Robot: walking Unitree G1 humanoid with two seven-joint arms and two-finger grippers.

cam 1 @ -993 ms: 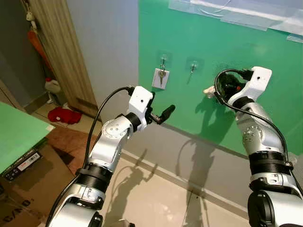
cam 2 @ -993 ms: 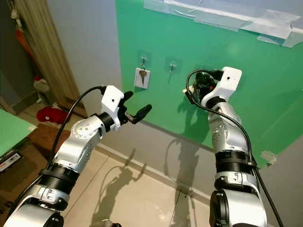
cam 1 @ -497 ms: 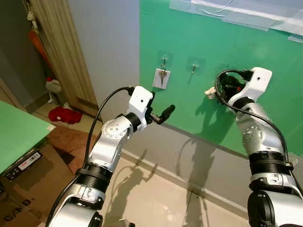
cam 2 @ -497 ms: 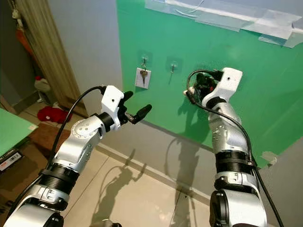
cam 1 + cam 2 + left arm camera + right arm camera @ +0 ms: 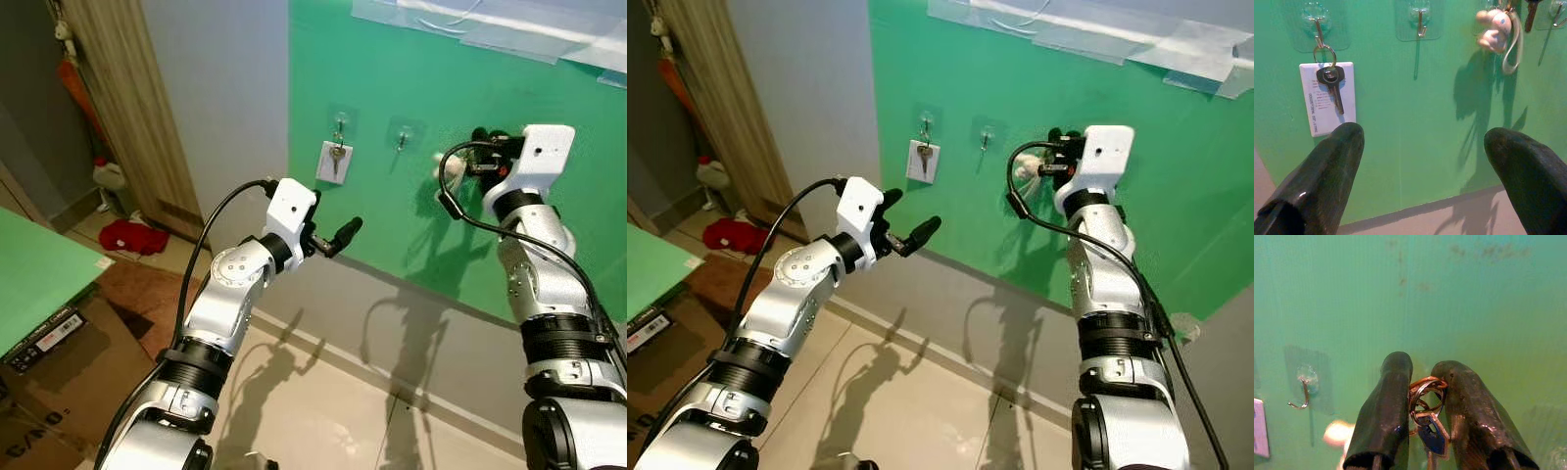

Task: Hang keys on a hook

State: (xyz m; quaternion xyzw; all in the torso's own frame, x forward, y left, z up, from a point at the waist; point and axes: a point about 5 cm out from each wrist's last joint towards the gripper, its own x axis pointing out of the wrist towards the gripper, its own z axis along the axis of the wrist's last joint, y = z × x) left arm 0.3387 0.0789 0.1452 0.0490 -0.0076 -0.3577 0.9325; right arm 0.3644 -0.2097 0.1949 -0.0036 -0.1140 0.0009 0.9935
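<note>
Since a second ago my right gripper has climbed the green wall, from below the row of hooks up to their level, while my left arm has not budged. My two black fingers are pinched on the ring of the keys, the wire loops squeezed between them and a blue-headed key dangling just under. Below the blue head the bunch blurs out, and the pale charm on it is only a soft blob at the frame's lower edge in my wrist view. From my head, the keys themselves are hidden behind my wrist and its cable; I can only make out the charm against the wall. An empty hook on its clear pad sits off to one side of my fingers, near but not touching.

Further out, my left gripper is held out in front of the wall with its fingers spread wide. Beyond it, the leftmost hook carries a dark key over a white tag, its print too small to read.
</note>
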